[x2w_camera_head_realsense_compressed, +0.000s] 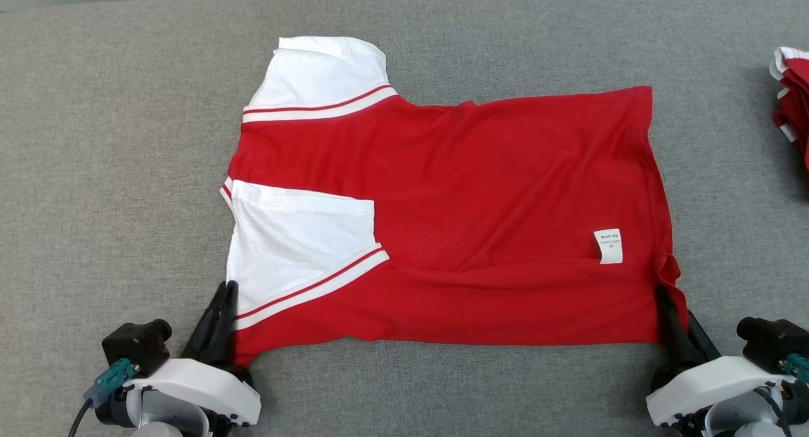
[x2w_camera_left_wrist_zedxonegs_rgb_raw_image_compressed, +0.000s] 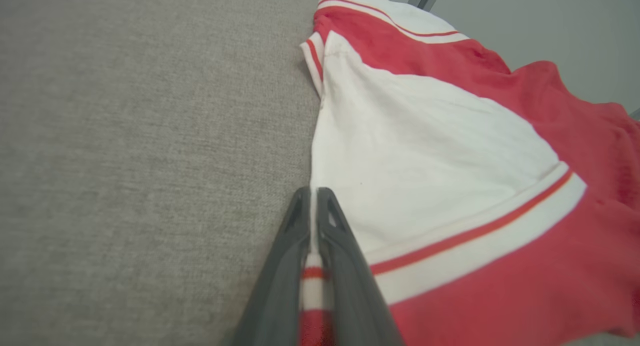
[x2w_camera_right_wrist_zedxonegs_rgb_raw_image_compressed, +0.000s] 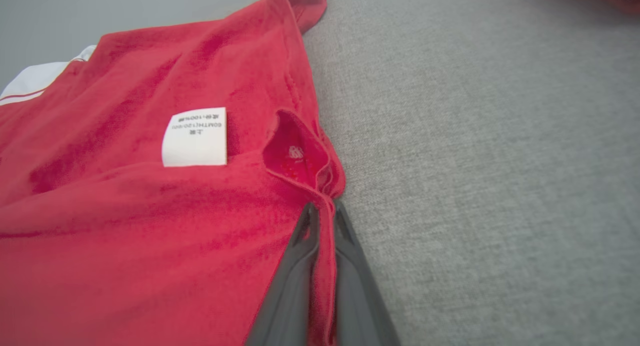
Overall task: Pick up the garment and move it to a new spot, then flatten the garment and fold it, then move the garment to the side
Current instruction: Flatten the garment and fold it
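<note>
Head view: red garment point(x2w_camera_head_realsense_compressed: 480, 203) with white sleeves lies spread flat mid-surface point(x2w_camera_head_realsense_compressed: 95, 171), sleeves toward the robot's left and hem toward its right. A white label point(x2w_camera_head_realsense_compressed: 608, 245) sits face up near the hem, and more red-white cloth point(x2w_camera_head_realsense_compressed: 793, 95) lies at the far right edge, well apart. At the near edge the left claw point(x2w_camera_head_realsense_compressed: 227, 291) is pinching the garment's near-left corner, with striped trim caught between its fingers in the left wrist view; the right claw point(x2w_camera_head_realsense_compressed: 662, 293) is pinching the near-right hem corner, with red fabric bunched just beyond its tips in the right wrist view.
</note>
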